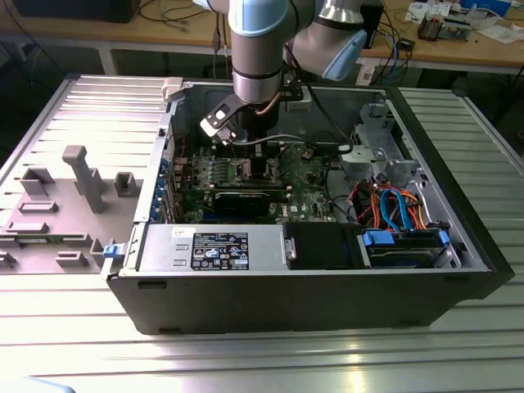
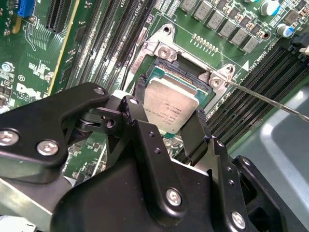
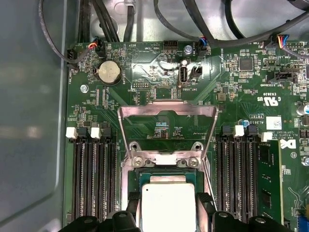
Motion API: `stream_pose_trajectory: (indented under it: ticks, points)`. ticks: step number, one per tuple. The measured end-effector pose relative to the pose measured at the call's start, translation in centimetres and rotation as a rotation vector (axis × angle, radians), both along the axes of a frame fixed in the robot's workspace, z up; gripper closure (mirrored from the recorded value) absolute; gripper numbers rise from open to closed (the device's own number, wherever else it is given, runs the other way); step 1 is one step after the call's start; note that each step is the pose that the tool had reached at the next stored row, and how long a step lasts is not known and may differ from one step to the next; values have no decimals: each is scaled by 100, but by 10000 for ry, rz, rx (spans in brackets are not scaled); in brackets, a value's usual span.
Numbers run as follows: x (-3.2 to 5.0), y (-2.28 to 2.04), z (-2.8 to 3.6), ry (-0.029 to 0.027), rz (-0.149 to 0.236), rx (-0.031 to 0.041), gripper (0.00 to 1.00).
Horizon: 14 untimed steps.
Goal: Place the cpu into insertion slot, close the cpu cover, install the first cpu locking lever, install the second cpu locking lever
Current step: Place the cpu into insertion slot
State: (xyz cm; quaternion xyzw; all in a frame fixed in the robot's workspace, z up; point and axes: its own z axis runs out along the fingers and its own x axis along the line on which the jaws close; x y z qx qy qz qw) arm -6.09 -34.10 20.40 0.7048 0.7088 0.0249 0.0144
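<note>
Reaching down into the open computer case point(image 1: 311, 286), the arm holds the gripper point(image 2: 170, 107) low over the green circuit board point(image 3: 159, 72). Its 2 jaws are clamped on opposite edges of the cpu point(image 2: 174, 99), which lies squarely within the insertion slot point(image 2: 163, 50); whether it is fully seated cannot be told. In the first wrist view the cpu cover point(image 3: 166, 109) stands swung open beyond the slot, clear of the chip. 1 thin locking lever point(image 2: 270, 100) juts out free near the memory slots point(image 3: 91, 179).
</note>
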Motion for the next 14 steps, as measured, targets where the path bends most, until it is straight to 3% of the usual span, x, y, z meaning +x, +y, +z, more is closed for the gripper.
stream_pose_trajectory:
  ticks: [5, 14]
  points:
    - [-4, 0, -37, 0, -8, -1, 45]
    - [-6, -1, -33, 0, -27, 7, 45]
